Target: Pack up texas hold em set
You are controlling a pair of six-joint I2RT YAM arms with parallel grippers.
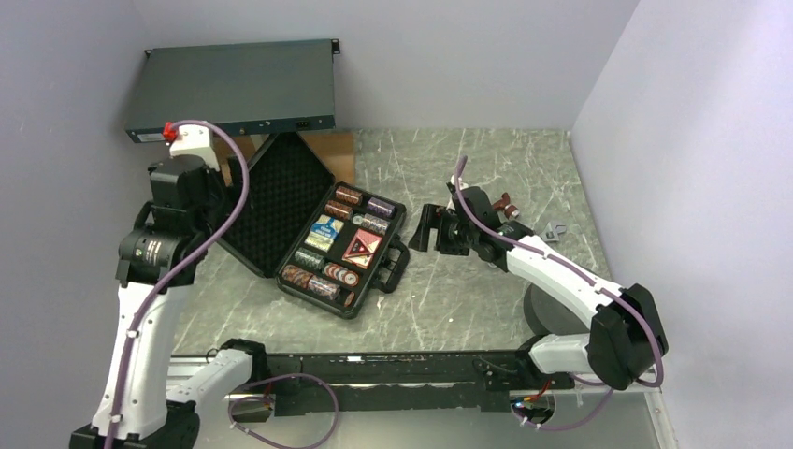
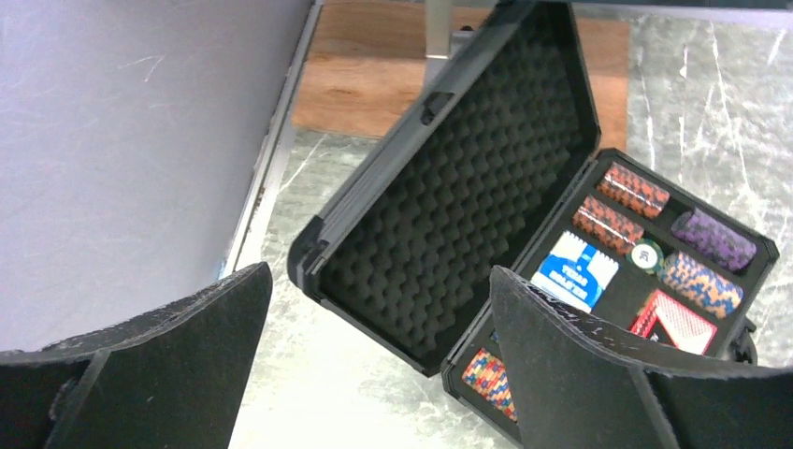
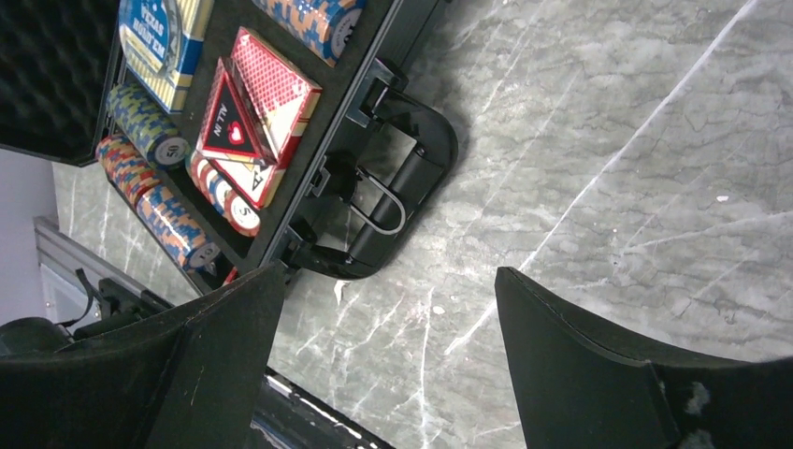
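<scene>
The texas hold em set's black case [image 1: 367, 297] lies open mid-table, its egg-crate foam lid [image 1: 281, 201] leaning back to the left. The tray holds rolls of striped chips [image 1: 348, 195], a blue and yellow card box [image 1: 324, 232] and a red card box [image 1: 362, 248]. The carry handle [image 3: 393, 187] faces right. In the left wrist view my left gripper [image 2: 381, 271] hangs open above the lid's [image 2: 449, 215] near edge, holding nothing. My right gripper [image 1: 430, 229] stands open just right of the handle, over bare table [image 3: 390, 271].
A flat dark-grey rack unit [image 1: 234, 89] sits at the back left, beside a brown board [image 1: 327, 145]. A red-handled wrench [image 1: 510, 204] and a small grey part [image 1: 556, 229] lie behind the right arm. Walls close in on both sides. A black rail [image 1: 374, 369] runs along the near edge.
</scene>
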